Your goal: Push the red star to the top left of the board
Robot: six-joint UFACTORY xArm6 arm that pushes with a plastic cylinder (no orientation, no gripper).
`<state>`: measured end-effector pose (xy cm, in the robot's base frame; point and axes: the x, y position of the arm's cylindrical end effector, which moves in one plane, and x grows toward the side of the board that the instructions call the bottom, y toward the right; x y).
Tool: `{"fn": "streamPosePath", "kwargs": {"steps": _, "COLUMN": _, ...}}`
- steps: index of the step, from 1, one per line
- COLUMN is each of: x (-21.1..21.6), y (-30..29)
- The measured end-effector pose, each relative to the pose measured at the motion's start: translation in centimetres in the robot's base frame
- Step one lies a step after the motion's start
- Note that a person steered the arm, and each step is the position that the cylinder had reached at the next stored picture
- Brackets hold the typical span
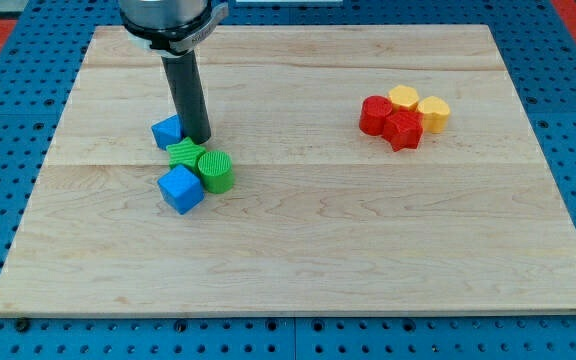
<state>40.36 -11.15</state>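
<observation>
My tip (198,138), a bare rod holding nothing, sits left of centre, touching the blue and green blocks (190,166). The red star (403,130) lies upper right among red and yellow blocks (404,114). Best to circle round to its lower right side, then push it up-left, clear of its neighbours

No legible text, labels, brands, numbers or signs anywhere in my camera view: none on the wooden board (298,250), the coloured blocks or my rod.
</observation>
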Motion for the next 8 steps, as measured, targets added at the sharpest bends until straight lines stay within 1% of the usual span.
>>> {"fn": "streamPosePath", "kwargs": {"steps": 1, "x": 0.0, "y": 1.2}}
{"fn": "streamPosePath", "kwargs": {"steps": 2, "x": -1.7, "y": 0.8}}
{"fn": "streamPosePath", "kwargs": {"steps": 3, "x": -7.5, "y": 1.8}}
{"fn": "streamPosePath", "kwargs": {"steps": 4, "x": -4.1, "y": -1.0}}
{"fn": "streamPosePath", "kwargs": {"steps": 5, "x": 0.1, "y": 0.1}}
{"fn": "streamPosePath", "kwargs": {"steps": 6, "x": 0.4, "y": 0.0}}
{"fn": "streamPosePath", "kwargs": {"steps": 7, "x": -3.3, "y": -0.1}}
{"fn": "streamPosePath", "kwargs": {"steps": 8, "x": -2.5, "y": -5.7}}
